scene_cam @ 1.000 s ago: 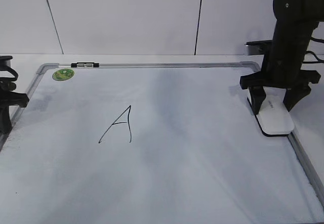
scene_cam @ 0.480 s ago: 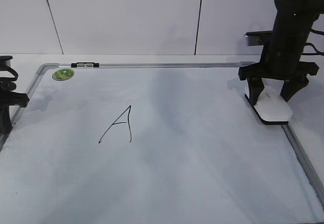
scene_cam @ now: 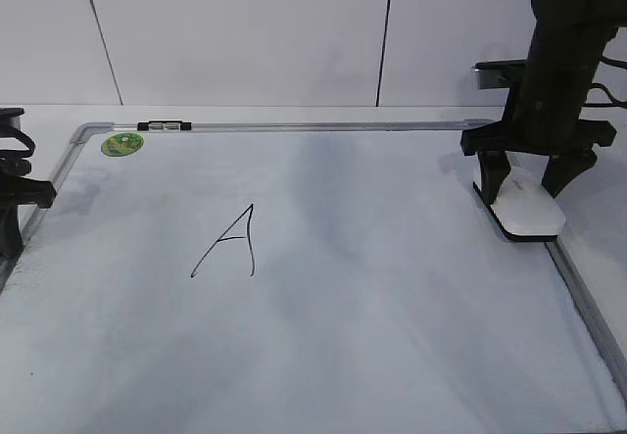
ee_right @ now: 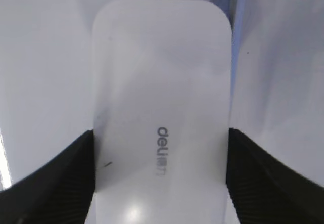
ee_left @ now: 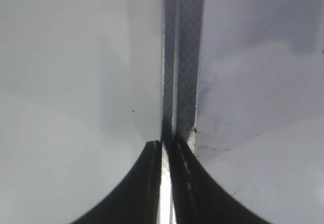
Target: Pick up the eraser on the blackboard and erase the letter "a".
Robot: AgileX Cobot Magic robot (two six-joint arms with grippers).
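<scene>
Eraser point(scene_cam: 524, 207): right edge of board point(scene_cam: 392, 336), between the right claw's fingers, long axis running away from wrist.
Right claw point(scene_cam: 528, 179): fingers against both long sides, pinching eraser.
Left claw point(ee_left: 164, 183): pressed together, far left.
Letter point(scene_cam: 227, 243): centre-left, well apart from eraser.

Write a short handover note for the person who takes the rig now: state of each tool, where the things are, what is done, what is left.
Right tool: its two fingers stand on either side of the eraser, touching its long edges in the wrist view; the eraser is held up off the board, over the right frame.
Left tool: shut, holding nothing, over the board's left frame.
The letter is whole, left of the board's middle. A green sticker is at the far left corner.
Done: right tool placed at the eraser, eraser lifted.
Left: carry the eraser to the letter, wipe it off.
</scene>
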